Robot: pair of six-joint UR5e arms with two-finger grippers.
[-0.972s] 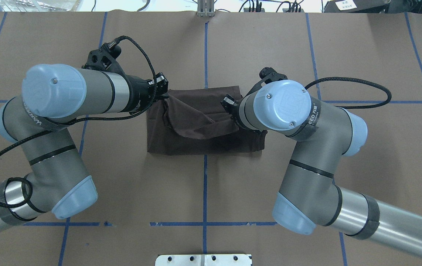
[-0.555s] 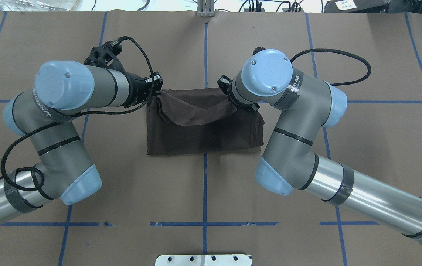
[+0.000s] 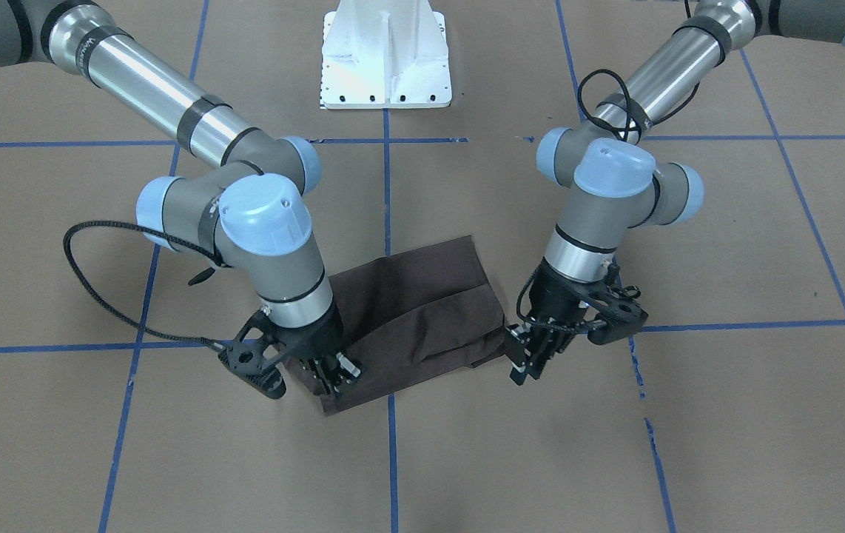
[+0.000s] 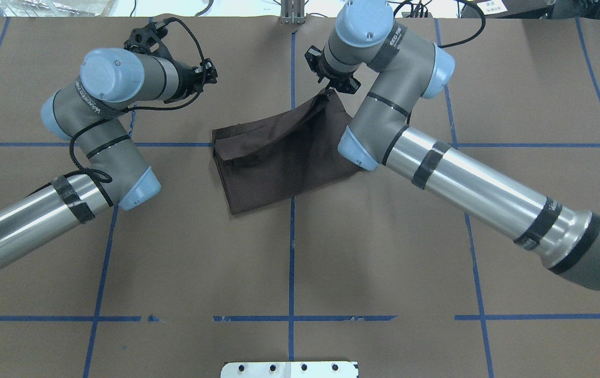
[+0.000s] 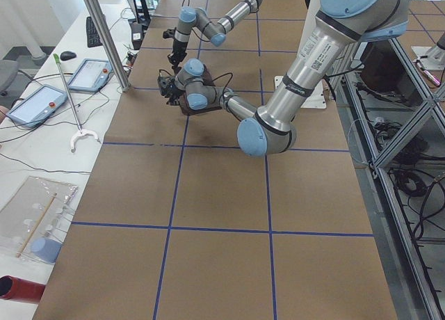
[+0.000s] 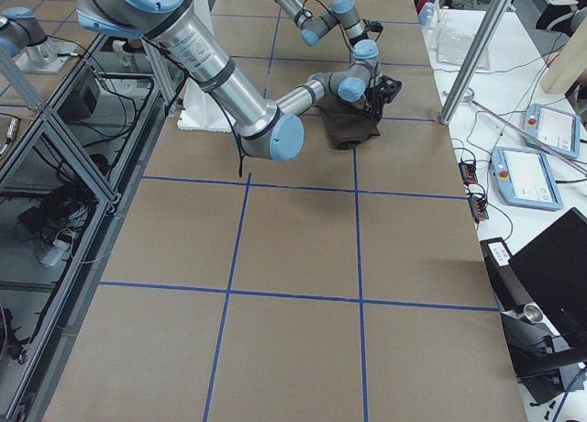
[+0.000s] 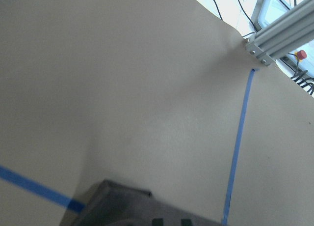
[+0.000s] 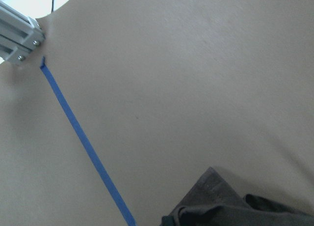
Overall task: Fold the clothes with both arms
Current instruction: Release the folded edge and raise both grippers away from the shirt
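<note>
Right gripper (image 4: 330, 89): opening to let go of the far right corner of the T-shirt (image 4: 279, 152), and the cloth rises to a peak at the fingertips. The front-facing view shows the same gripper (image 3: 337, 372) set down over that corner.

Left gripper (image 4: 209, 72): holds nothing. The overhead view shows bare worktop (image 4: 174, 252) between it and the garment. Its jaws are partly apart. Its wrist camera shows only a dark strip of fabric at the lower edge.

T-shirt: dark brown, folded to a rough rectangle with an upper layer doubled over. It lies skewed on the far half of the worktop, across the centre blue tape line (image 4: 291, 252), between the two arms.

White pedestal base (image 3: 385, 52): at the robot's edge of the worktop, well apart from the garment.
</note>
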